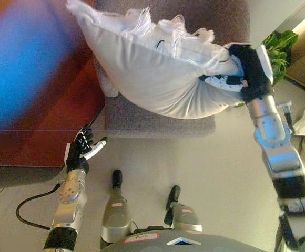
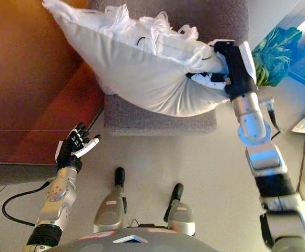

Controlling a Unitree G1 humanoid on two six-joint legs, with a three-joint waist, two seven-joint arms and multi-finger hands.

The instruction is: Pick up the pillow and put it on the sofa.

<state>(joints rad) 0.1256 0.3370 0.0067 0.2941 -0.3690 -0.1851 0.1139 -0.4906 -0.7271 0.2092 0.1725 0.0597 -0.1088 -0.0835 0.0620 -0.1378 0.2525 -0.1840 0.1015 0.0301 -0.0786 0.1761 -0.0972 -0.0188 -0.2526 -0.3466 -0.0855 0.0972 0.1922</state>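
A large white pillow (image 1: 152, 68) with a frilled edge hangs in the air over the grey-brown sofa seat (image 1: 158, 123). My right hand (image 1: 242, 73) grips the pillow's right end, fingers curled into the cloth, and holds it up above the seat. The pillow's left corner points up and left, past the sofa's arm. My left hand (image 1: 83, 148) is low on the left, fingers straight and holding nothing, well apart from the pillow.
A reddish-brown wooden table (image 2: 42, 115) lies to the left of the sofa. A green potted plant (image 2: 276, 52) stands at the far right behind my right arm. Pale floor (image 1: 215, 173) stretches in front of the sofa.
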